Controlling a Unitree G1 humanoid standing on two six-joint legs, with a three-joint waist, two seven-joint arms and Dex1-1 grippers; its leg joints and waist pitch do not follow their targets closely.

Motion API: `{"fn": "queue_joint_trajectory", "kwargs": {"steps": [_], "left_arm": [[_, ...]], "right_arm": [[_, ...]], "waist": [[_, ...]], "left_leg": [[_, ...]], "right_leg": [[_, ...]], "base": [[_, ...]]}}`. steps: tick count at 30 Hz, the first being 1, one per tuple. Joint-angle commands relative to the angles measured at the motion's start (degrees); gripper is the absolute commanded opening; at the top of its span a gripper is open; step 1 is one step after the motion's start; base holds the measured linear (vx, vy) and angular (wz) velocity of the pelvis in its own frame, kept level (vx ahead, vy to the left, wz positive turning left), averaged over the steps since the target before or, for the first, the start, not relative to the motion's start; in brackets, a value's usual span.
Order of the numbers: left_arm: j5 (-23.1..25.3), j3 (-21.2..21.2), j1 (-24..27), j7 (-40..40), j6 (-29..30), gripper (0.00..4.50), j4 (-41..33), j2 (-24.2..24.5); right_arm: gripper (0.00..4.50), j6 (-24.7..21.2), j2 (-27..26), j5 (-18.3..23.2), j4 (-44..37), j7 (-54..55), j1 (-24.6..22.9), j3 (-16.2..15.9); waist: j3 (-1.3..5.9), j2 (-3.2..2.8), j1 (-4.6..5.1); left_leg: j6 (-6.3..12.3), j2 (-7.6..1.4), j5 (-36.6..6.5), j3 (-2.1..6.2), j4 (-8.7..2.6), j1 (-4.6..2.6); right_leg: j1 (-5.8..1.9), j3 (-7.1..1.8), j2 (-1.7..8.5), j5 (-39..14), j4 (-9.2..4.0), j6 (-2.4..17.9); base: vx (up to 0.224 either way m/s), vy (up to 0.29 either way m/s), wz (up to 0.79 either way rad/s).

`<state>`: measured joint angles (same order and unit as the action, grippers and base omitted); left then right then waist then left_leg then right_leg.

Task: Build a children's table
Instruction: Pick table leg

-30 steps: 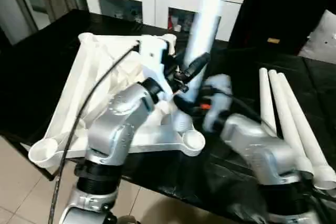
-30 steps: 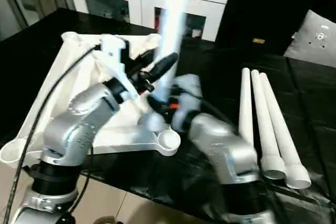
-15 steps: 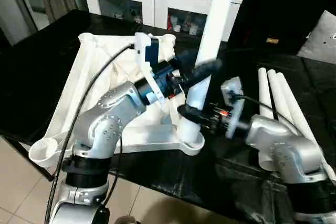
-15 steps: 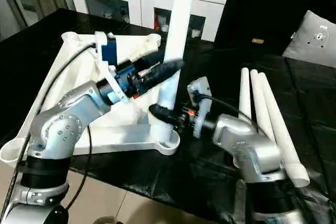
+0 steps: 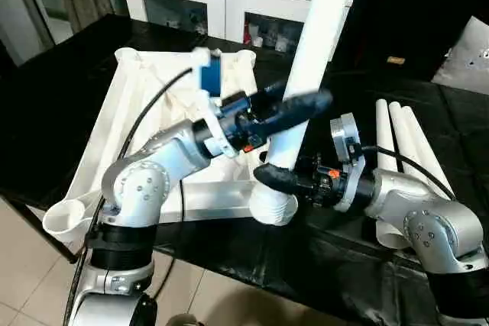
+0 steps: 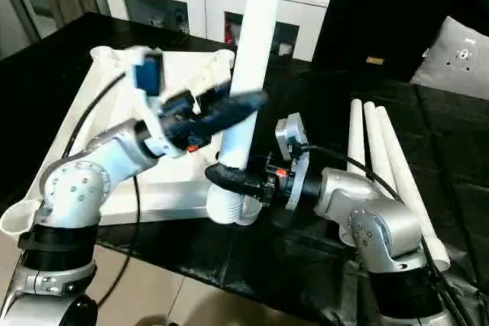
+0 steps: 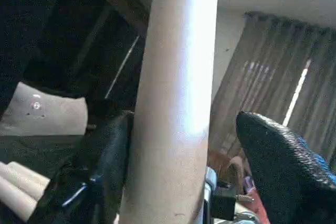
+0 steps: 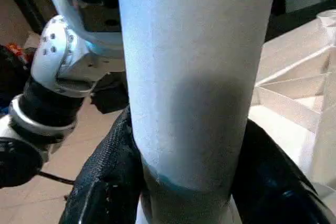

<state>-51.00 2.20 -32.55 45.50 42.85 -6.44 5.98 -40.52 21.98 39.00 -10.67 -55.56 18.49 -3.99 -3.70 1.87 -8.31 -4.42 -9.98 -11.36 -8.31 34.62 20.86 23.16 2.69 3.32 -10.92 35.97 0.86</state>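
The white tabletop (image 5: pixel 130 104) lies upside down on the black table, ribs up. One white leg (image 5: pixel 321 28) stands nearly upright with its foot at the tabletop's near right corner socket (image 5: pixel 272 208). My right gripper (image 5: pixel 267 177) is shut on this leg just above the socket, and both fingers (image 8: pixel 105 182) press its sides. Higher up, my left gripper (image 5: pixel 306 104) straddles the same leg (image 7: pixel 173 103) and is open: one finger (image 7: pixel 107 161) lies against it, the other (image 7: pixel 283 166) stands apart. Three more legs (image 5: pixel 405 143) lie side by side on the right.
A white cabinet with glass doors (image 5: pixel 206 5) stands behind the table. A grey pillow (image 5: pixel 466 51) rests at the far right. The black table's front edge (image 5: pixel 229 257) runs close below the socket, with tiled floor (image 5: pixel 30 280) beyond it.
The leg has come to stand steeper over the corner socket. My left gripper has turned at the wrist and loosened around the leg. My right gripper keeps its hold low on it.
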Motion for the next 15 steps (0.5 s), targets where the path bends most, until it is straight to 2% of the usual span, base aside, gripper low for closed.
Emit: {"fn": "queue_joint_trajectory", "kwargs": {"steps": [1, 3, 4, 7, 10, 15], "left_arm": [[0.2, -0.8, -0.5, 1.1, 0.3, 3.14, -1.1, 0.7], [0.3, -0.7, -0.6, 1.0, 0.1, 3.04, -0.7, 0.9], [0.4, -0.7, -0.6, 0.9, 0.1, 2.78, -0.6, 0.9], [0.2, -0.5, -0.6, 0.6, 0.0, 2.69, -0.3, 0.7], [0.3, -0.6, -0.4, 0.5, -0.2, 2.27, -0.1, 0.9], [0.5, -0.6, -0.3, 0.2, -0.5, 1.97, 0.3, 0.9]], "right_arm": [[1.87, -0.4, 1.0, 0.9, -1.3, -0.7, -0.2, -0.1], [1.87, -0.4, 1.1, 0.8, -1.4, -0.8, -0.3, -0.3], [1.87, -0.4, 1.1, 0.7, -1.4, -0.8, -0.3, -0.3], [1.87, -0.3, 1.2, 0.6, -1.4, -0.7, -0.3, -0.4], [1.87, -0.3, 1.2, 0.4, -1.6, -0.5, -0.3, -0.4], [1.87, 0.1, 1.3, 0.1, -1.7, 0.1, -0.3, -0.7]], "waist": [[4.05, 0.76, -0.18], [4.04, 0.84, -0.12], [4.07, 0.83, -0.18], [4.11, 0.78, -0.16], [4.10, 0.85, -0.14], [4.09, 0.75, -0.11]], "left_leg": [[1.48, -2.19, -3.5, -0.10, -3.67, 0.15], [1.35, -2.21, -3.7, -0.13, -3.67, 0.18], [1.28, -2.19, -3.5, -0.11, -3.67, 0.17], [1.25, -2.23, -3.3, -0.10, -3.65, 0.17], [1.24, -2.17, -3.3, -0.13, -3.64, 0.21], [1.10, -2.17, -3.5, -0.10, -3.67, 0.19]], "right_leg": [[-3.49, -2.46, 4.25, -12.4, -4.39, 7.8], [-3.52, -2.47, 4.28, -12.8, -4.44, 7.6], [-3.53, -2.49, 4.29, -12.7, -4.39, 7.4], [-3.51, -2.46, 4.28, -11.9, -4.30, 7.7], [-3.56, -2.47, 4.29, -12.2, -4.34, 7.6], [-3.53, -2.46, 4.25, -12.5, -4.39, 7.4]], "base": [[0.000, 0.000, 0.00], [0.000, 0.000, 0.00], [0.000, 0.000, 0.00], [0.000, 0.000, 0.00], [0.000, 0.000, 0.00], [0.000, 0.000, 0.00]]}}
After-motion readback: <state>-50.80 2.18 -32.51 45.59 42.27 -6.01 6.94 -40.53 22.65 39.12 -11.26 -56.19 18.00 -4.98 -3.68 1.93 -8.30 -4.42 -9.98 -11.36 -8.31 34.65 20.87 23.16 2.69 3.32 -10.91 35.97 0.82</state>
